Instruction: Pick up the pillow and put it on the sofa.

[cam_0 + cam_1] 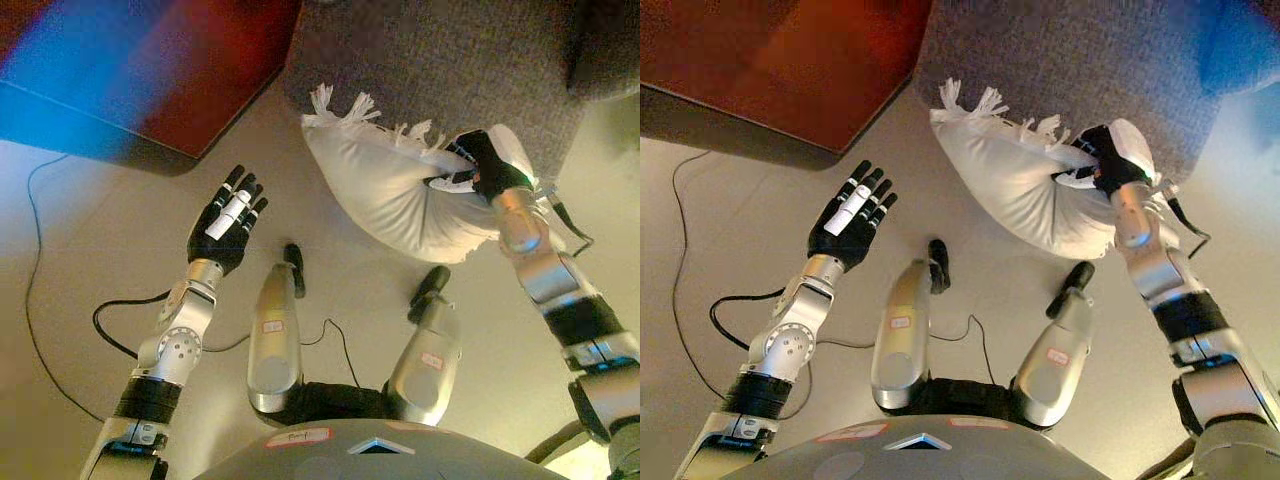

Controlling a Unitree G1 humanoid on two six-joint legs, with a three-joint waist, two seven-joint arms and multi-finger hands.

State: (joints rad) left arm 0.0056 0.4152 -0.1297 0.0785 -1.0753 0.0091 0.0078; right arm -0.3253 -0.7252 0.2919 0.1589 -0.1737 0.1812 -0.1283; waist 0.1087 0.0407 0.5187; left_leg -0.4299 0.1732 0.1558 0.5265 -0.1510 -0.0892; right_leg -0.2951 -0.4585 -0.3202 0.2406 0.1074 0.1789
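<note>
A white pillow (385, 185) with a fringed edge is held up in front of the grey sofa (440, 60), its fringe overlapping the sofa's front edge. My right hand (480, 165) is shut on the pillow's right end, fingers curled into the bunched cloth; it also shows in the right eye view (1100, 160). My left hand (230, 220) is open and empty, fingers straight, over the bare floor to the left of the pillow.
A dark reddish-brown table (190, 70) fills the upper left, its corner close to the sofa's left end. The beige floor (100, 230) lies between the table, the sofa and me.
</note>
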